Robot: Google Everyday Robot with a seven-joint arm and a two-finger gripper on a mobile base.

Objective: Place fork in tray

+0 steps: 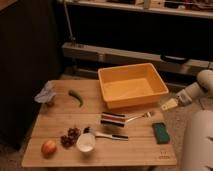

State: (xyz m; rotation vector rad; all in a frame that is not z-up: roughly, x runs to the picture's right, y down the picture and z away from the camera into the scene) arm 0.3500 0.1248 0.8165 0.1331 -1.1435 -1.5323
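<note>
I'm looking down from high in front at the whole table (60, 155); gripper (168, 105) is hovering at its right edge.

White, rounded arm segments (smooth plastic shells) ending in a pale yellowish gripper (168, 105) at right

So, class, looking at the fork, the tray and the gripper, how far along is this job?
Nothing looks done: the fork lies on the table, outside the tray. In hand: the gripper hovers off the table's right edge, holding nothing. Left: grasping, lifting and placing the fork.
</note>
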